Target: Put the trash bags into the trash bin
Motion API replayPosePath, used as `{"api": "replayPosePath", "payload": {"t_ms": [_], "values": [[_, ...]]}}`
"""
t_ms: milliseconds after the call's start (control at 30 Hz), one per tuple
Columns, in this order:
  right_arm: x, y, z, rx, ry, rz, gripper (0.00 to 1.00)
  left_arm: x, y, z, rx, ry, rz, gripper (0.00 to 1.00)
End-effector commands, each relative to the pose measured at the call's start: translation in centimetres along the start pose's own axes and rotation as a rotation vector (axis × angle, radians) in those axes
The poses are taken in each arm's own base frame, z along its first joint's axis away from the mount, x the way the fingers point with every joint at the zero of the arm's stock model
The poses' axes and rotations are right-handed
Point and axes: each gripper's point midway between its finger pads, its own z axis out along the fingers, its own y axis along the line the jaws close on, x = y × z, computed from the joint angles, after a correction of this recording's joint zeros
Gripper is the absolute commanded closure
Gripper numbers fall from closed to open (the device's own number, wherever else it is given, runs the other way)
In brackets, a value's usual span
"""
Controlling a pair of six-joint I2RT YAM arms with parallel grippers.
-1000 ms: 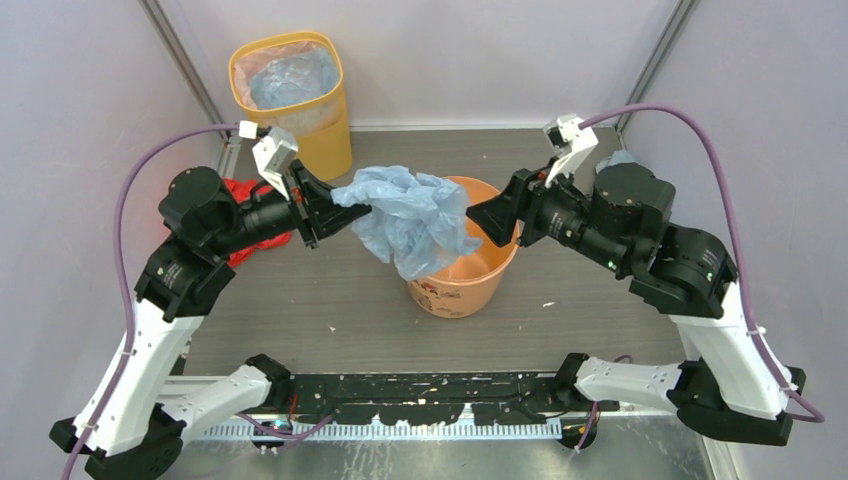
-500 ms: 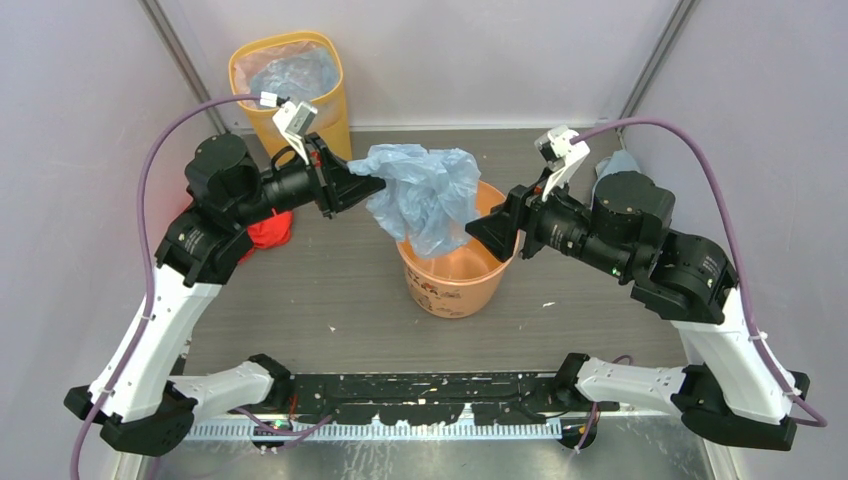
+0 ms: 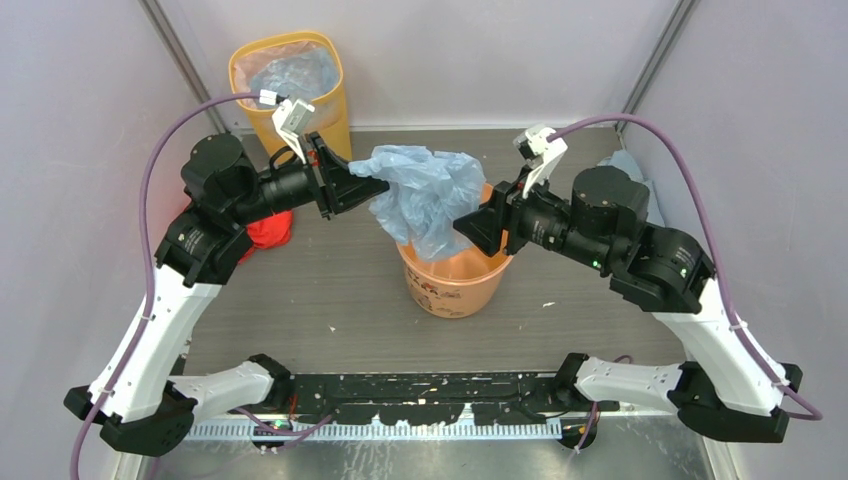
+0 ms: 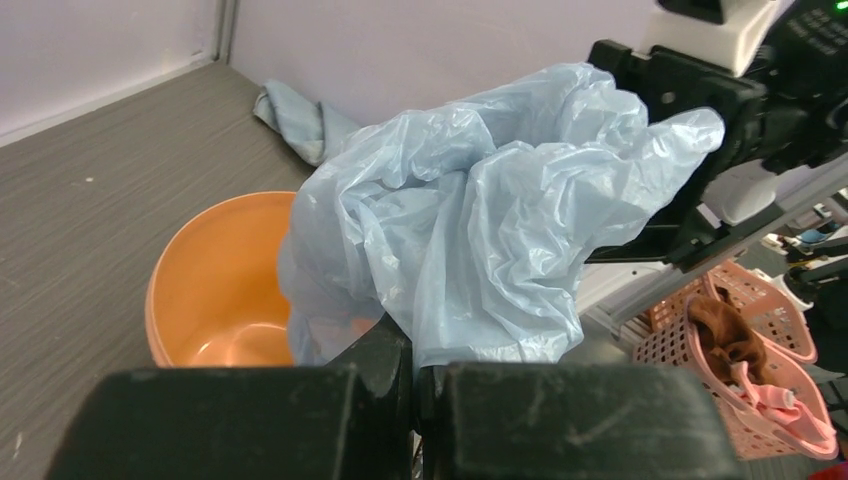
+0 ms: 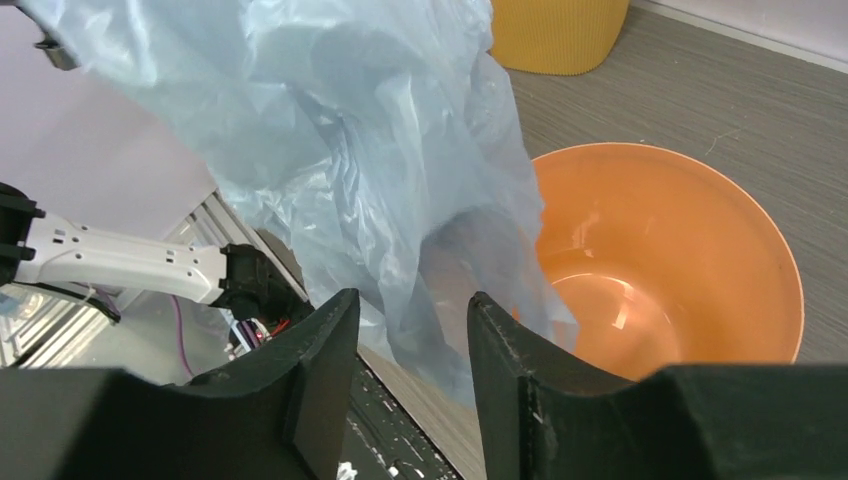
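A crumpled light blue trash bag [image 3: 425, 195] hangs over the round orange trash bin [image 3: 455, 285], its lower end hanging above the rim. My left gripper [image 3: 385, 183] is shut on the bag's left edge; in the left wrist view the bag [image 4: 480, 230] rises from my left gripper [image 4: 415, 350], with the bin [image 4: 215, 290] below. My right gripper [image 3: 462, 222] is open at the bag's right side. In the right wrist view a fold of the bag [image 5: 350, 150] hangs just beyond my right gripper [image 5: 410, 300], above the bin [image 5: 680, 260].
A taller yellow bin [image 3: 325, 135] lined with plastic stands at the back left. A red bundle [image 3: 265, 230] lies under the left arm. Another pale blue crumpled piece [image 3: 625, 160] lies by the right wall. Pink baskets [image 4: 740, 340] sit beyond the table.
The left arm moved the bag slightly toward the back, then kept moving slowly. The right gripper moved left to the bag and its jaws narrowed a little.
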Motion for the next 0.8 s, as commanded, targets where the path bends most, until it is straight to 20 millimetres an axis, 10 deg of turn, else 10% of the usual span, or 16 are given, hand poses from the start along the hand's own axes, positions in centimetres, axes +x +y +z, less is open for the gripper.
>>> {"api": "replayPosePath", "payload": {"t_ms": [0, 200, 767], "values": [[-1.4, 1.4, 1.0, -0.067, -0.048, -0.016, 0.56, -1.6, -2.3, -0.3, 0.101, -0.050, 0.018, 1.00], [-1.9, 1.4, 0.3, -0.068, -0.071, -0.012, 0.97, -0.8, -0.4, -0.5, -0.005, -0.021, 0.021, 1.00], [-6.6, -4.5, -8.4, 0.261, -0.286, -0.071, 0.99, 1.1, 4.7, -3.3, -0.207, 0.056, -0.027, 1.00]]}}
